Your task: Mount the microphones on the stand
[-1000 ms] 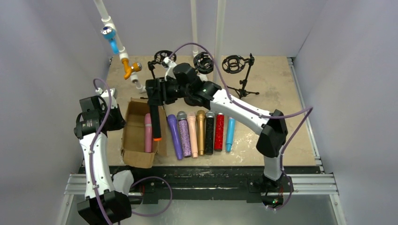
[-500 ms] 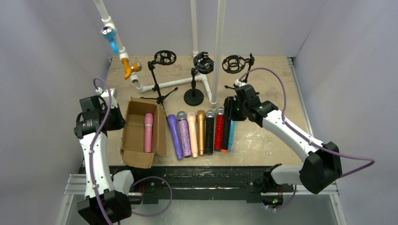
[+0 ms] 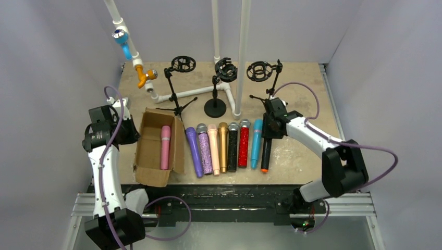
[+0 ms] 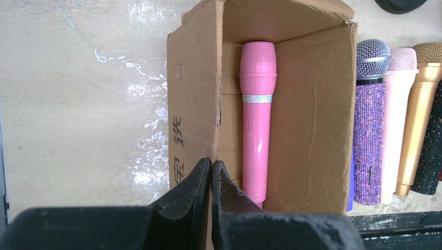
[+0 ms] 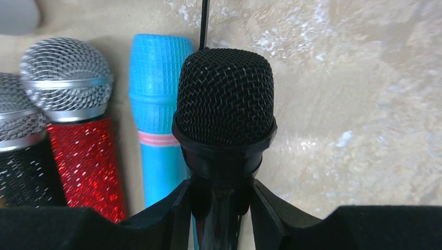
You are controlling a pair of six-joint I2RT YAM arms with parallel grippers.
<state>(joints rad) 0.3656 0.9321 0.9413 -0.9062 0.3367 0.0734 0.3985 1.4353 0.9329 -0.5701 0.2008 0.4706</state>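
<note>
The right end effector [image 5: 221, 195] clamps the black microphone [image 5: 224, 99] below its head, just right of the blue microphone [image 5: 159, 104]. The left end effector [image 4: 211, 169] is closed, empty, over the box [image 4: 193, 104] holding the pink microphone [image 4: 257, 114].

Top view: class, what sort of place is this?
Probably a robotics test cell, not a studio: plain walls box in a table, two arms are bolted at its near edge, and microphones lie in a neat row before empty stands.

An open cardboard box [image 3: 148, 148] lies on the tan table [image 3: 297, 159] near white pipes [image 3: 242, 52]
</note>
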